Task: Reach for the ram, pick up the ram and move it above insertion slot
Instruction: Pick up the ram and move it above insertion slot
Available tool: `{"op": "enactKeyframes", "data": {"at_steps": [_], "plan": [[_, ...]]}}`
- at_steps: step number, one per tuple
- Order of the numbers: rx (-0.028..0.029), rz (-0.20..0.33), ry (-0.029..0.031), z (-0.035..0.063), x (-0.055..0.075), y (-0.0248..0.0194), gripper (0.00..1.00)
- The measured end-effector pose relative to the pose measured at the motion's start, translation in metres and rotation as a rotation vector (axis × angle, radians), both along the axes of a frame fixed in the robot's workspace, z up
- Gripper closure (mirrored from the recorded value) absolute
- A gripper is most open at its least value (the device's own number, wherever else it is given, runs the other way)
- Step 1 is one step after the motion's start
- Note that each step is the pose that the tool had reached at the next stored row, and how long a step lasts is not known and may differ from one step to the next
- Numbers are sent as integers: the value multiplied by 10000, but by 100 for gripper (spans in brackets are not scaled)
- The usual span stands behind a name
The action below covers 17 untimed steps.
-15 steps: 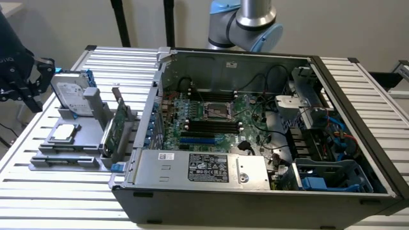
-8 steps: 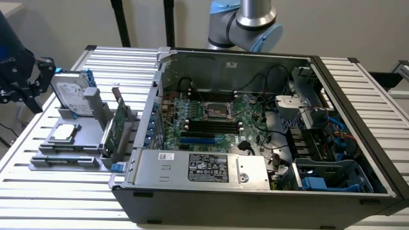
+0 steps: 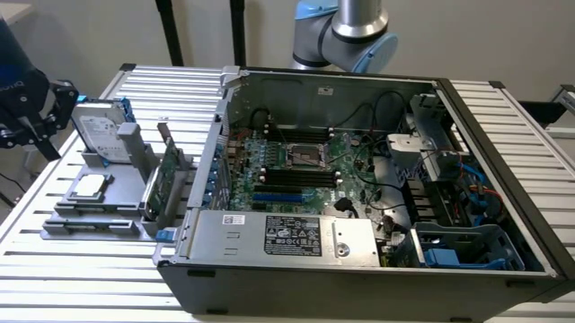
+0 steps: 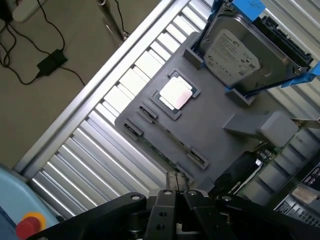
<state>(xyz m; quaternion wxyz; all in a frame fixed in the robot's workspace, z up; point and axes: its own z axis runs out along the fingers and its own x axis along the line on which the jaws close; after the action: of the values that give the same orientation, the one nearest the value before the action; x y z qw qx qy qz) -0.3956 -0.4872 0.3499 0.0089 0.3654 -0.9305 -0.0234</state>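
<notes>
Grey tray (image 4: 215,127) bears hard drive (image 4: 235,55) and processor chip (image 4: 176,93) near closed gripper (image 4: 177,179).

arm (image 3: 357,30): dark part, at the top left of the exterior view. gripper (image 4: 176,184): black, facing down, both fingers pressed fully together, tips touching.

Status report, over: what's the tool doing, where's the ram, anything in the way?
Tool shut, empty, above the gray tray. Ram standing along the tray's edge, not gripped. Hard drive and chip share the tray, away from the ram.
</notes>
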Motion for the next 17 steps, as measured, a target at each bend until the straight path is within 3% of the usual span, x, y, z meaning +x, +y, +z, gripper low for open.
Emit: {"op": "enactKeyframes", "data": {"at_steps": [17], "plan": [[0, 3086, -1, -60, 0, 0, 89]]}}
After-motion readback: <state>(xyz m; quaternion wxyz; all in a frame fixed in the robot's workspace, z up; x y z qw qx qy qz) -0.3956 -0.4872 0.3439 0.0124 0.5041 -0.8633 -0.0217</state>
